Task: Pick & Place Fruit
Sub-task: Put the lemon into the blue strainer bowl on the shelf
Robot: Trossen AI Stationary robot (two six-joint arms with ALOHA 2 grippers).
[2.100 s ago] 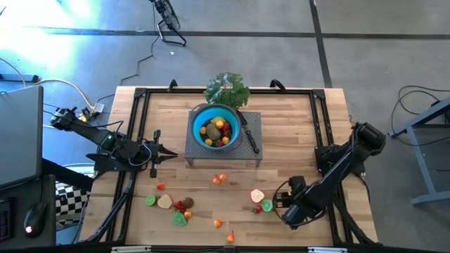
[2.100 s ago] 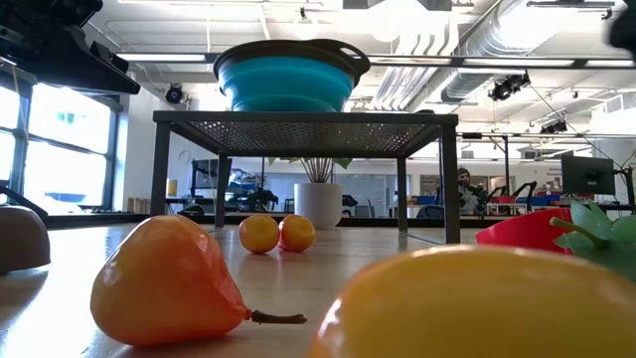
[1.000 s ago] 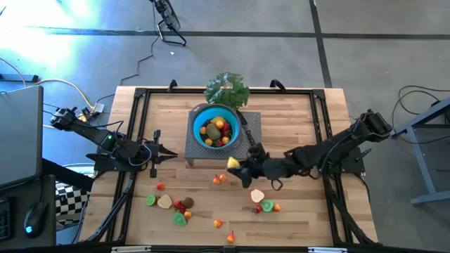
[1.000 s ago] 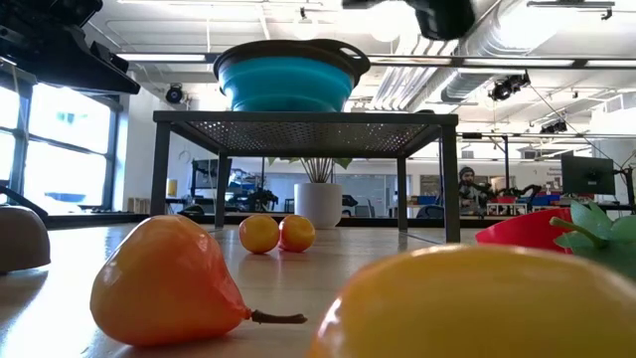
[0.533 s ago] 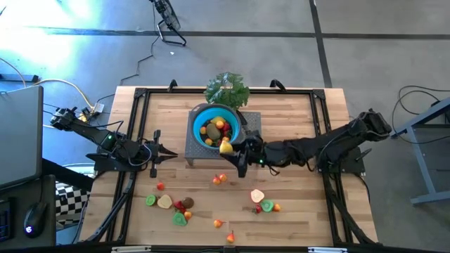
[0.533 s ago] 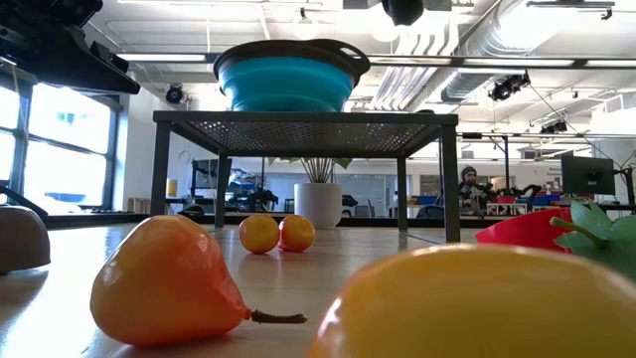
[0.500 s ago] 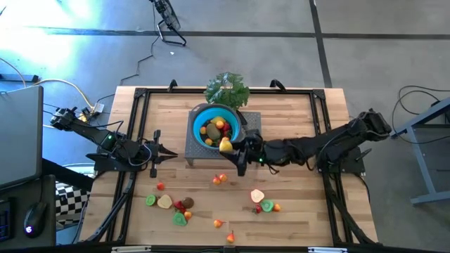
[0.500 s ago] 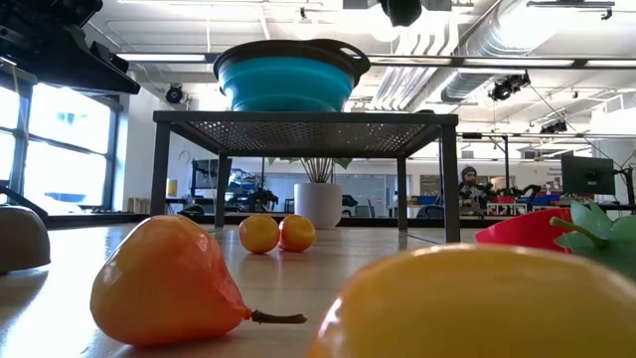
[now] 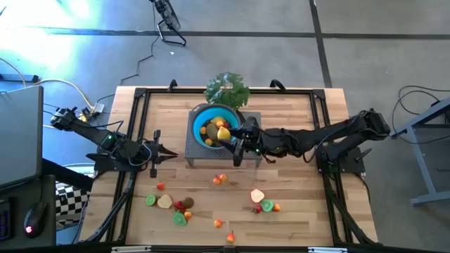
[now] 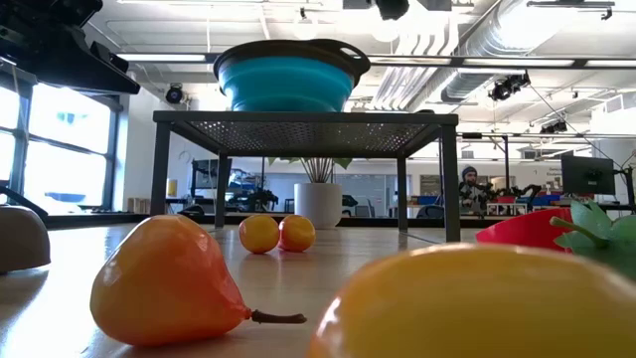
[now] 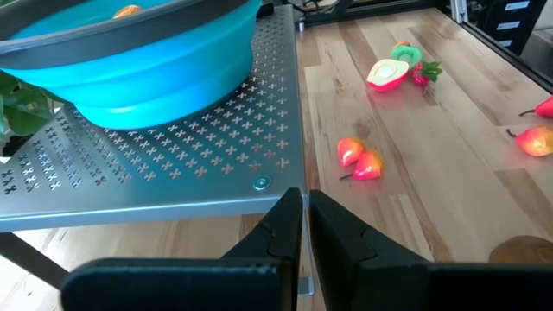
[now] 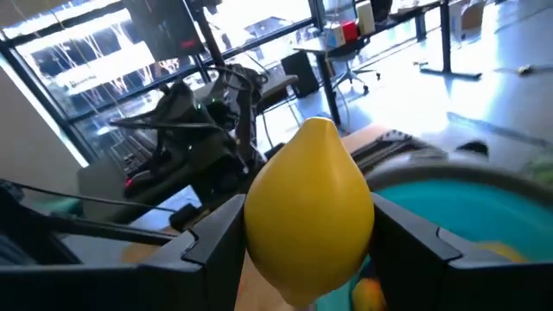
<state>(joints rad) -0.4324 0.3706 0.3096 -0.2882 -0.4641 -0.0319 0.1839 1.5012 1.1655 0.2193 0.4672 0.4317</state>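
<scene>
Table front: approx. a dozen loose fruit (image 9: 257,196) pcs left to move. Mid: left gripper (image 9: 171,152) parked w/ fingers together, empty, beside grey rack (image 9: 251,143). Right gripper (image 9: 228,138) stretched across, jaws clamped on yellow lemon (image 12: 308,213), poised over rim of blue bowl (image 9: 197,132). Bowl already holds several pcs; task judged partway done. Far: leafy bunch (image 9: 226,89).

One camera looks straight down on the whole pale wooden table (image 9: 295,112). Another sits at tabletop level, facing the room. Both wrist cameras sit close, sharing the round blue collapsible bowl (image 9: 215,125).
</scene>
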